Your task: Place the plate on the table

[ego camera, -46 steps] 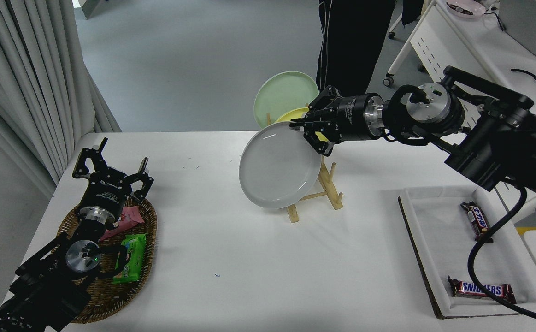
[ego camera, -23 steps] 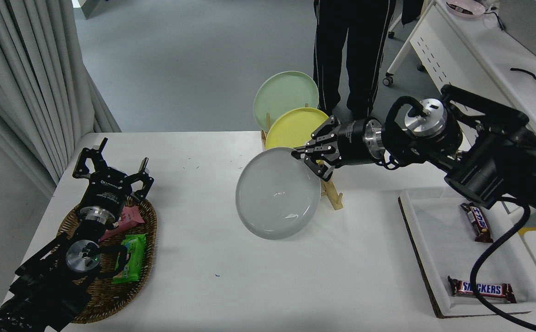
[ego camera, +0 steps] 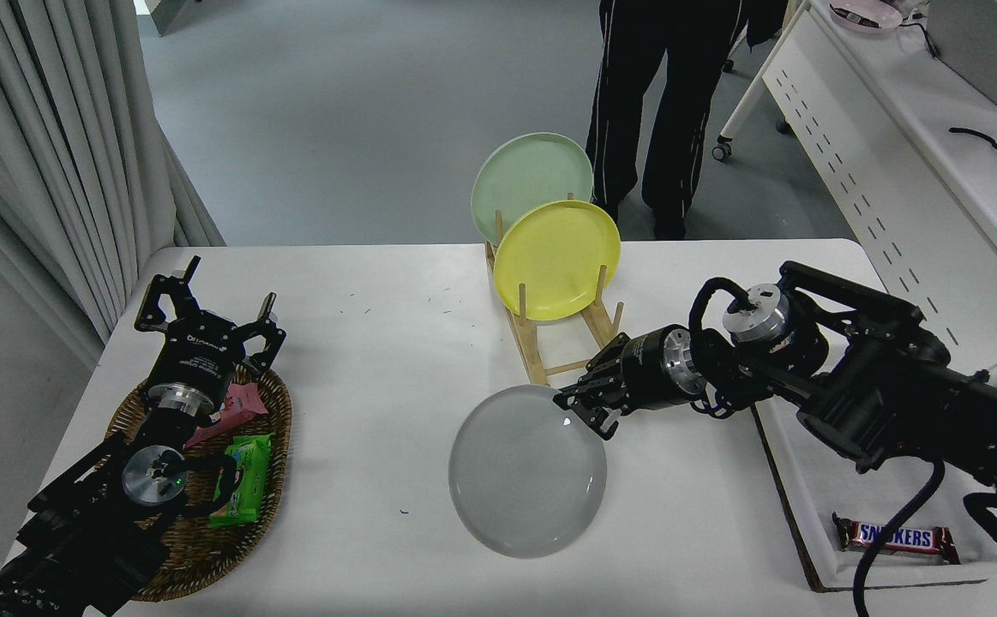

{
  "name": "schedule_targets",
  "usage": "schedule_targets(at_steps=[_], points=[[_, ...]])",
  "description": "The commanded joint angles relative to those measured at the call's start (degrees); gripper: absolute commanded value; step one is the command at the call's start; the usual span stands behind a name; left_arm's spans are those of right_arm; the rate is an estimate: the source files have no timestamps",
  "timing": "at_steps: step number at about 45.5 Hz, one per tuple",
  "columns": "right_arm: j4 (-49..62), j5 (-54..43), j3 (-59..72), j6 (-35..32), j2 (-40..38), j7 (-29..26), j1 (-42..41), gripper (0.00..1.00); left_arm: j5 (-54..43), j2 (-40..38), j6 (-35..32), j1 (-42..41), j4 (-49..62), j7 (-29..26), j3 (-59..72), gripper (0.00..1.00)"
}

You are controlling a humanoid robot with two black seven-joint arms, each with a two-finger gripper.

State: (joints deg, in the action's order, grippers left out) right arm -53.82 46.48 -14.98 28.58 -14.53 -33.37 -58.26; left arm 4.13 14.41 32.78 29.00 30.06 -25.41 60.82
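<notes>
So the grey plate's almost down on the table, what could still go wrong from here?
1. The right hand pinches the round light-grey plate only at its upper right rim, so the plate could tip or slip if it is not yet flat on the white table when let go.
2. The wooden plate rack with the yellow plate stands just behind the hand; pulling back carelessly could knock it.

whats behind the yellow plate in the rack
A pale green plate stands upright behind the yellow plate in the wooden rack. Its lower part is covered by the yellow one, so its slot cannot be seen.
</notes>
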Motion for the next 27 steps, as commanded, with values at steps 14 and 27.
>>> schedule_targets(at_steps=[14, 27], points=[[5.3, 1.2, -4.4, 4.4, 5.9, -0.2, 3.8, 0.0, 0.0, 0.0, 0.0, 0.0, 0.0, 0.0, 0.0, 1.0], [6.7, 0.7, -4.5, 5.3, 5.9, -1.0, 4.8, 0.0, 0.0, 0.0, 0.0, 0.0, 0.0, 0.0, 0.0, 1.0]])
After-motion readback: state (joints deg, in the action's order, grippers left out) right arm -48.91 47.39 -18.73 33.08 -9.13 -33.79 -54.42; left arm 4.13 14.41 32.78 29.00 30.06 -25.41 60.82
